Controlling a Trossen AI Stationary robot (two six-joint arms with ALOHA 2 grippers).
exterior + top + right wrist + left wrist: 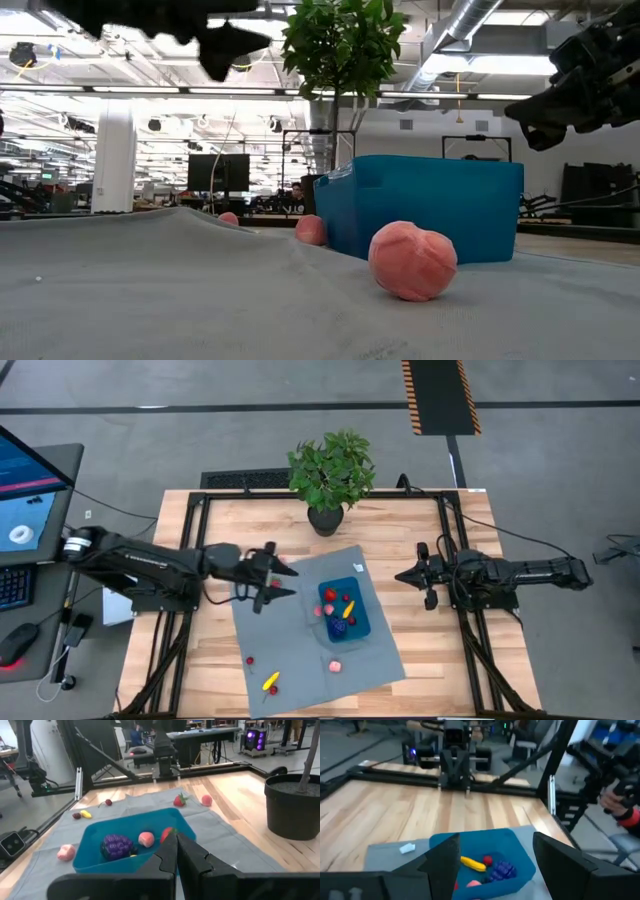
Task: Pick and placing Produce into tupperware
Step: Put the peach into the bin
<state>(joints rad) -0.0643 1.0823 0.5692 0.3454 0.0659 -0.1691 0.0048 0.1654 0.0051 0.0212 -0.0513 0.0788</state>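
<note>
The blue tupperware (347, 612) sits on the grey-blue mat (300, 620). Inside it are a purple cluster (117, 845), a pink piece (146, 839), a red piece (167, 834) and a yellow piece (472, 864). On the mat outside lie a pink piece (335, 665), a yellow piece (270, 682), small red pieces (250, 659), and a strawberry (180, 800) beside a pink ball (206, 800). My left gripper (278, 582) hovers open above the mat, left of the tupperware. My right gripper (402, 574) is shut and waits to the right of the mat.
A leafy potted plant (330, 475) stands at the table's far edge, behind the mat. A small white tag (357, 568) lies on the mat beyond the tupperware. Dark frame rails (195, 510) run along the table's sides. Bare wood (420, 640) shows to the right of the mat.
</note>
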